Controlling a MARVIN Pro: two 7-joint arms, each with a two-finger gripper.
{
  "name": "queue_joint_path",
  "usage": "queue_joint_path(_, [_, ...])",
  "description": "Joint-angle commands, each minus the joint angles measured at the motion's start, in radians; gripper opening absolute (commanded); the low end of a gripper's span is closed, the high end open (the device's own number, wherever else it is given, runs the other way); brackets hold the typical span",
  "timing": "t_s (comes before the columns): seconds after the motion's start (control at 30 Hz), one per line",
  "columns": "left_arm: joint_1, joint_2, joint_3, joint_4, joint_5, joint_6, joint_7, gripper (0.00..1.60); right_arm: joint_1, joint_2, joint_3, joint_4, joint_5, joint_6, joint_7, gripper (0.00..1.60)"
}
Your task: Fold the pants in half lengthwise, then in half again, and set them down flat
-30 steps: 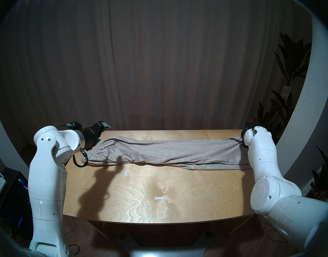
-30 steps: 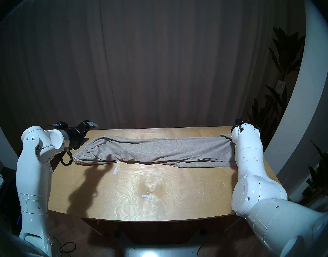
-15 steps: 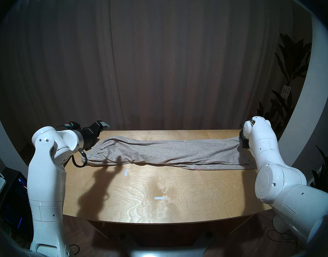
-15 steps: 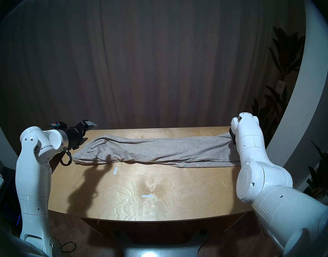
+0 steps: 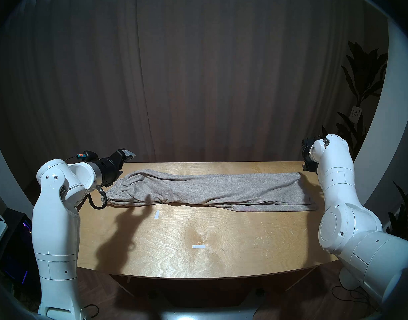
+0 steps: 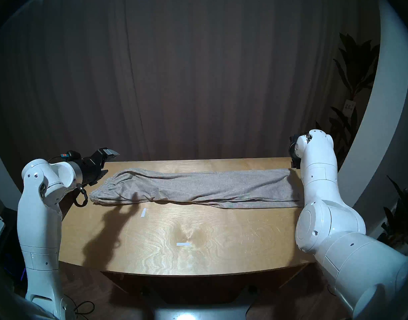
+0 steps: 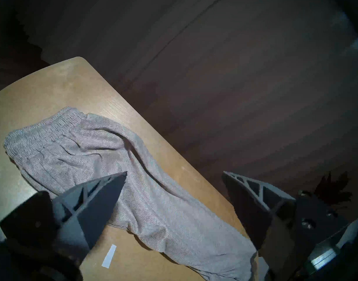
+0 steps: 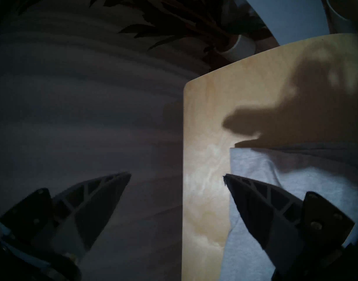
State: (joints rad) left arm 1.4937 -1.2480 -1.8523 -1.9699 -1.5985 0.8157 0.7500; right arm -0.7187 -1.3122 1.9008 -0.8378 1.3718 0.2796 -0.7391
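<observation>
The grey pants (image 5: 210,190) lie as a long narrow strip across the far half of the wooden table (image 5: 198,231), one leg on the other. The gathered waistband (image 7: 44,130) is at the left and the leg hems (image 8: 295,193) at the right. My left gripper (image 5: 125,164) hovers open just off the waistband end, well above the table, with nothing between its fingers (image 7: 105,195). My right gripper (image 8: 177,174) is open and empty above the far right table corner, clear of the hems. From the head it is mostly hidden behind its own wrist (image 5: 309,160).
Two white tape marks sit on the table, one (image 5: 156,214) just in front of the pants and one (image 5: 198,246) near the middle front. A dark curtain (image 5: 198,81) hangs behind the table. A potted plant (image 5: 360,86) stands at the far right.
My right arm has risen and drawn back to the right off the leg end, which now lies flat. My left arm has eased slightly up and to the left.
</observation>
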Motion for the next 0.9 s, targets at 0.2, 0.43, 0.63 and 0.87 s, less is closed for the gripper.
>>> queue_joint_path(0.2, [0.086,0.020,0.000,-0.002,0.062,-0.001,-0.010,1.60,-0.148,-0.019,-0.007,-0.172,0.039,0.130,-0.012,1.60])
queue_joint_path(0.43, [0.125,-0.005,-0.101,0.043,0.053,-0.045,-0.013,1.60,-0.209,-0.021,0.034,-0.269,0.083,0.186,-0.010,1.60])
queue_joint_path(0.63, [0.156,-0.046,-0.158,0.090,0.023,-0.069,-0.039,1.60,-0.255,-0.014,0.098,-0.348,0.152,0.250,0.022,1.60])
queue_joint_path(0.87, [0.162,-0.086,-0.189,0.140,-0.010,-0.096,-0.071,1.60,-0.292,0.014,0.172,-0.428,0.224,0.326,0.063,1.60])
